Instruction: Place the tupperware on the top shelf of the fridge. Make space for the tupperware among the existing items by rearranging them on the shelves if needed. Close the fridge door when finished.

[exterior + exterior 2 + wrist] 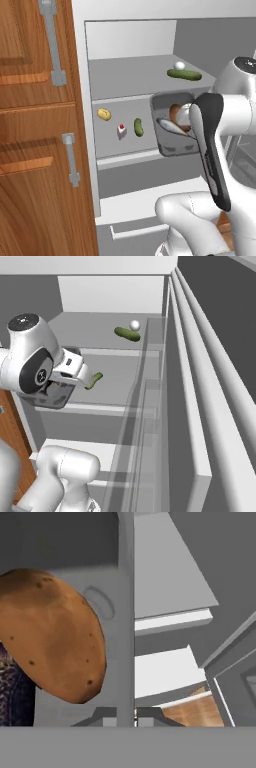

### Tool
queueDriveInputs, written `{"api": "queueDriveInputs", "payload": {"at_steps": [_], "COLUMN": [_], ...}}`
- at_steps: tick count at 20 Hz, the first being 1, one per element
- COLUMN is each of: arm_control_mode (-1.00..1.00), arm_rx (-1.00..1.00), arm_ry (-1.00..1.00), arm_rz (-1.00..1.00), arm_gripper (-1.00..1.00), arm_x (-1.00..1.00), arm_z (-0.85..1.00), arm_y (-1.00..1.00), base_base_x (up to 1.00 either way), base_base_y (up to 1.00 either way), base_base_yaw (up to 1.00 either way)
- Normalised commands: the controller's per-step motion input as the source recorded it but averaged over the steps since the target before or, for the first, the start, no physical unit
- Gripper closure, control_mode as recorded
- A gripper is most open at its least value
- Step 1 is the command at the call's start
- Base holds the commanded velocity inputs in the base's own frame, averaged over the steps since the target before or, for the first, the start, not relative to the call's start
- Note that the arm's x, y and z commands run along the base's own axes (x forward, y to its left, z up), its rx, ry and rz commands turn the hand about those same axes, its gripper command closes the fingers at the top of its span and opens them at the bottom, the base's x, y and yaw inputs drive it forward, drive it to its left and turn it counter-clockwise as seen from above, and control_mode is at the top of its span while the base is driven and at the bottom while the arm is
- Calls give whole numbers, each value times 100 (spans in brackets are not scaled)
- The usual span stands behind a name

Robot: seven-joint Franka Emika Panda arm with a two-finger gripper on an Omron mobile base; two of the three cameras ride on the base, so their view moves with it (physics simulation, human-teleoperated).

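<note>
Left base: we hold tupperware (pixel 169 131) tilted at right edge of second shelf, cucumber (pixel 184 75) on top shelf (pixel 130 75).
Right base: gripper (pixel 60 387) at tub.
Hand: fingers (pixel 109 718) clenched on tub wall.

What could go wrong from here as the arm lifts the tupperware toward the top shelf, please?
1. The tupperware hangs tilted in the shut gripper, held by one wall, so the orange-brown food could roll out.
2. The cucumber and white ball sit on the right of the top shelf; the tub could knock them.
</note>
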Motion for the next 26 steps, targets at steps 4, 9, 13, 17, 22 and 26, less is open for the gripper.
{"api": "queueDriveInputs", "payload": {"at_steps": [4, 9, 13, 17, 22, 26], "arm_control_mode": [-100, -100, -100, -100, -100, -100], "arm_rx": [0, 3, 22, 32, 24, 19], "arm_ry": [-8, -17, -24, -25, -9, 1], "arm_rz": [-19, -16, -16, -15, -13, -4], "arm_gripper": [100, 100, 100, 100, 100, 100], "arm_x": [-5, -2, 0, 1, 22, 30], "arm_z": [59, 47, 8, 0, 0, 14], "arm_y": [0, 0, 0, 0, 11, 20], "base_base_x": [0, 0, 0, 0, 0, 0], "base_base_y": [0, 0, 0, 0, 0, 0], "base_base_yaw": [0, 0, 0, 0, 0, 0]}}
